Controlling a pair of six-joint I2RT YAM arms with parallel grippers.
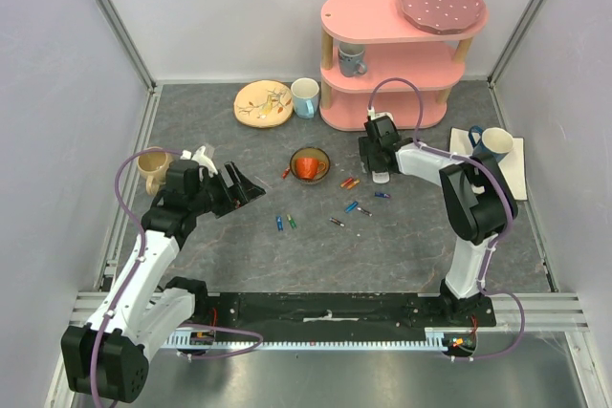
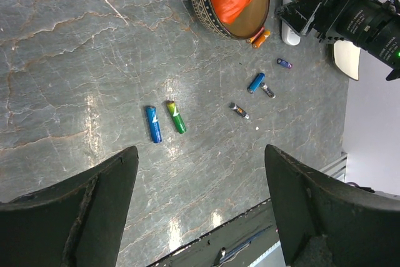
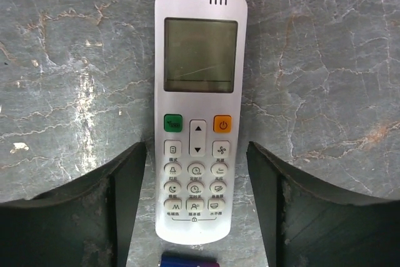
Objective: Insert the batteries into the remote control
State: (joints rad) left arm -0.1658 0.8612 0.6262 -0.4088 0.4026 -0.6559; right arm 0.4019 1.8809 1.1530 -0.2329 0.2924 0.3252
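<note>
Remote control [image 3: 200, 117]: white, face up, flat on the grey surface [image 3: 325, 60].
Right end effector [image 3: 195, 154]: released, one finger on either side of the button end, a gap on each side.
Batteries [image 2: 153, 124]: loose on the surface, scattered near the patterned bowl [image 2: 206, 20]; one blue cell lies just beside the handset's lower end.
Left end effector [image 2: 201, 154]: released, jaws wide, above bare surface near a blue and a green cell.

The top external camera looks down from high behind onto the whole table [image 1: 430, 236]. The left wrist camera sees the batteries [image 2: 154, 124] from moderate height. The right wrist camera is close above the remote control [image 3: 199, 110], which the left wrist view also shows.
</note>
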